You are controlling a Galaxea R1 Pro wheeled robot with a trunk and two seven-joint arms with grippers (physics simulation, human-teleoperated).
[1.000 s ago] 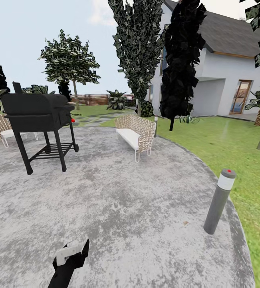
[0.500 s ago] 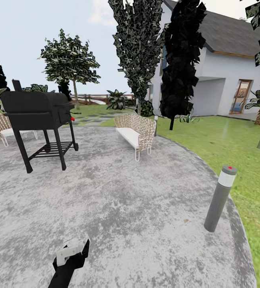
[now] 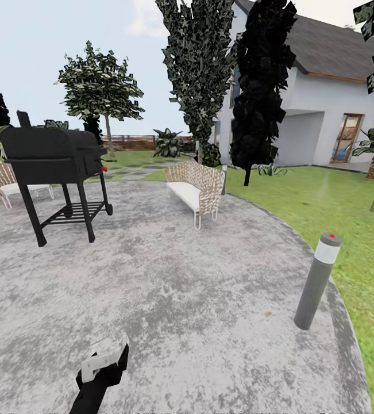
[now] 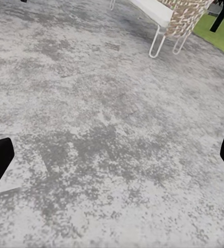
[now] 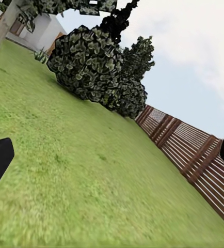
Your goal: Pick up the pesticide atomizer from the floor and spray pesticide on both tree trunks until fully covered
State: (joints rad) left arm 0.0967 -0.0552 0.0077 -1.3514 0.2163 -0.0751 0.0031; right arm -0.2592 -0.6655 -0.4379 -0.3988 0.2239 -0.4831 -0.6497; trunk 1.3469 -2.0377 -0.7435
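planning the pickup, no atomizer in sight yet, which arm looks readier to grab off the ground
Left, tentatively. The left gripper is open, aimed down at the paved patio. The right gripper, also open, faces across the lawn toward the fence.

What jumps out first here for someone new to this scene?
The black barbecue grill on the grey paved patio, at the head view's left, with a wicker bench beyond it mid-frame. At right, a grey bollard light stands at the patio's edge by the lawn, the white house behind. The left gripper shows low in the frame.
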